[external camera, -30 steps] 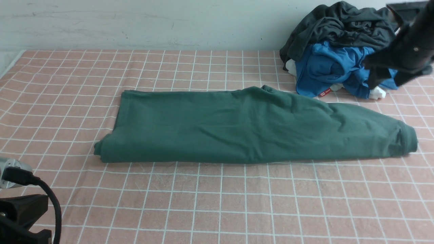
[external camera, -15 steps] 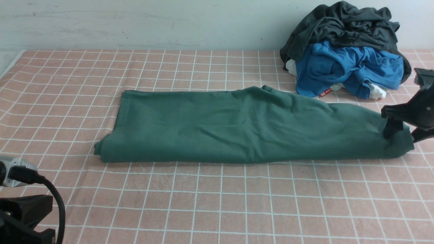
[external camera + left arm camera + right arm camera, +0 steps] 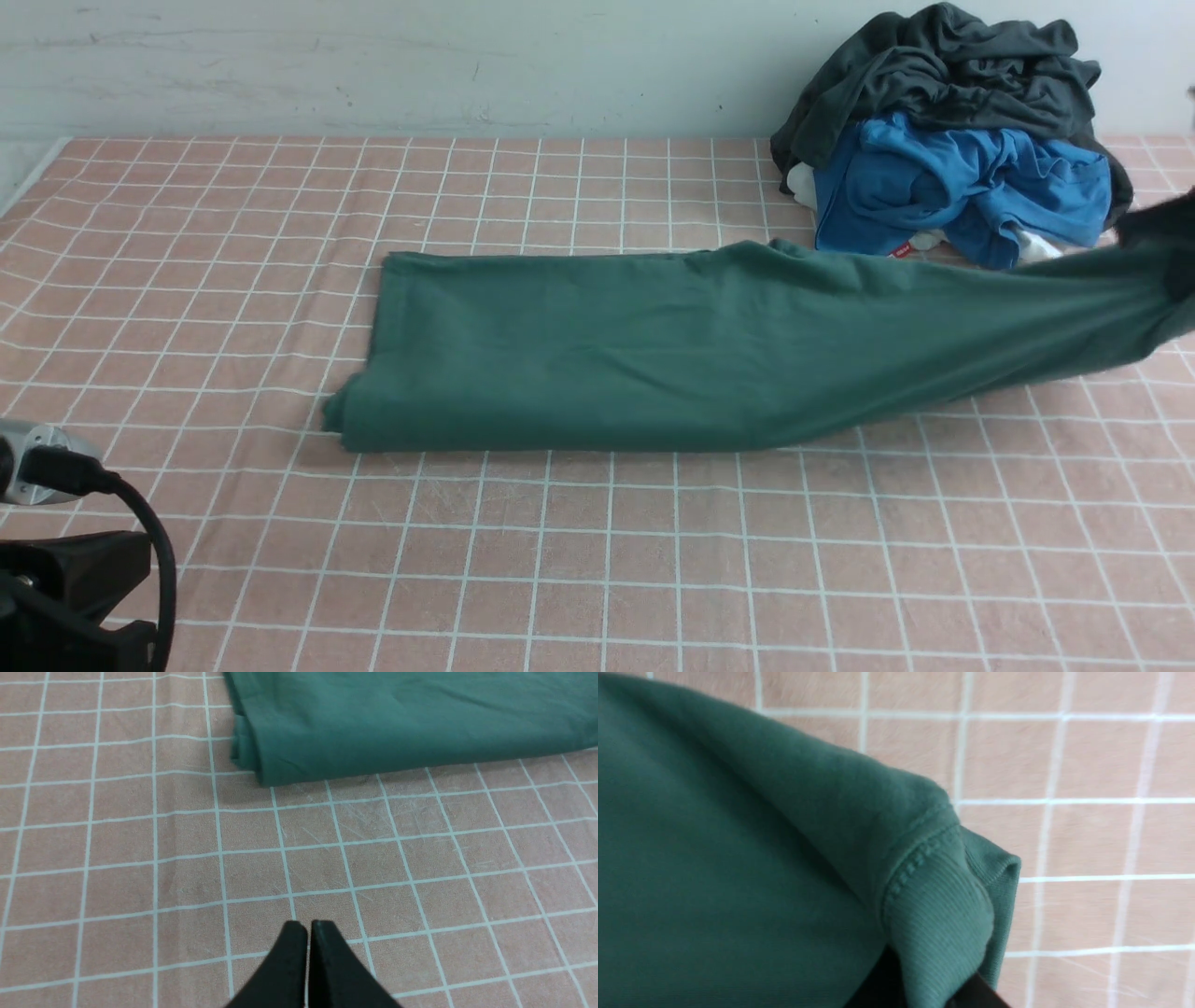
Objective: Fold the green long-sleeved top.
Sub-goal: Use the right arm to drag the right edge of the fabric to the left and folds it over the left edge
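The green long-sleeved top [image 3: 653,345] lies folded into a long band across the middle of the checked tablecloth. Its right end is raised off the cloth and stretched toward the right edge of the front view. There my right gripper [image 3: 1181,252] shows only as a dark blur. In the right wrist view this gripper [image 3: 924,989] is shut on the top's ribbed band [image 3: 943,914], which hides its fingertips. My left gripper [image 3: 308,926] is shut and empty, hovering over bare cloth short of the top's near left corner [image 3: 261,765].
A charcoal-grey garment [image 3: 943,65] is heaped on a bright blue one [image 3: 943,187] at the back right, just behind the lifted end. The left arm's body and cable [image 3: 84,560] fill the near left corner. The pale wall bounds the far side.
My right gripper came down from in front of the pile onto the top's right end, shut on it and lifted it rightward. The whole top slid right. The left gripper stayed shut.
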`<action>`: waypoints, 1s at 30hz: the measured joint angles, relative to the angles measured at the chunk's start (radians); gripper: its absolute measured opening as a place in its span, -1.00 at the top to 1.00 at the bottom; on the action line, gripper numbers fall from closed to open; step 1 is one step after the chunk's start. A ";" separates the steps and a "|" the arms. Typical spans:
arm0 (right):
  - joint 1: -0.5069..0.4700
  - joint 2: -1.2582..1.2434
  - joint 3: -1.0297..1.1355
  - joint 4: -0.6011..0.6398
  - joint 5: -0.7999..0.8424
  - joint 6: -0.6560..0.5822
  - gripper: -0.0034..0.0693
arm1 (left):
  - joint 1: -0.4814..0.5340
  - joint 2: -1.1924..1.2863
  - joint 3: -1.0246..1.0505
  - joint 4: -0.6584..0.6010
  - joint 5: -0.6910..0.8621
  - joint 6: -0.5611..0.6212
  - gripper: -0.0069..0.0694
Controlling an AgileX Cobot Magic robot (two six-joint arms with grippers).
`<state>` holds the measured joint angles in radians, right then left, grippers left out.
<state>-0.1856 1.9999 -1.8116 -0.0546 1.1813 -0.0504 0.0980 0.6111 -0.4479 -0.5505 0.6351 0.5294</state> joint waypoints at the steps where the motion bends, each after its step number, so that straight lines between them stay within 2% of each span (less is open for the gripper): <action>1: 0.012 -0.022 -0.061 0.002 0.038 0.021 0.92 | 0.000 0.000 0.000 -0.009 -0.008 0.000 0.83; 3: 0.034 -0.035 -0.111 0.014 0.052 0.034 0.92 | 0.000 0.000 0.000 -0.014 -0.010 0.000 0.83; 9: 0.276 -0.038 -0.251 0.223 0.052 0.039 0.92 | 0.000 0.003 0.000 -0.019 -0.012 0.000 0.83; 10: 0.374 -0.019 -0.256 0.290 0.017 0.026 0.92 | 0.000 0.003 0.000 -0.019 -0.013 0.000 0.83; 11: 0.427 0.001 -0.258 0.330 -0.011 0.012 0.93 | 0.000 0.003 0.000 -0.019 -0.013 0.000 0.83; 12: 0.437 0.010 -0.258 0.345 -0.016 0.010 0.93 | 0.000 0.003 0.000 -0.019 -0.013 0.000 0.83; 15: 0.588 0.113 -0.259 0.440 -0.131 -0.032 0.93 | 0.000 0.003 0.000 -0.019 -0.013 0.000 0.83; 19: 0.719 0.261 -0.286 0.504 -0.268 -0.047 0.90 | 0.000 0.003 0.000 -0.019 -0.007 0.001 0.83; 24: 0.779 0.375 -0.364 0.510 -0.291 -0.050 0.59 | 0.000 0.003 0.000 -0.019 0.012 0.001 0.83; 26: 0.789 0.409 -0.414 0.513 -0.266 -0.049 0.31 | -0.001 0.003 0.000 -0.019 0.020 0.001 0.83; 28: 0.791 0.414 -0.435 0.517 -0.255 -0.049 0.17 | -0.001 0.003 0.000 -0.019 0.020 0.001 0.83; 30: 0.791 0.414 -0.492 0.518 -0.221 -0.049 -0.08 | -0.001 0.003 0.000 -0.019 0.020 0.001 0.83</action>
<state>0.6055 2.4137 -2.3034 0.4636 0.9605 -0.0998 0.0968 0.6143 -0.4479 -0.5691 0.6551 0.5303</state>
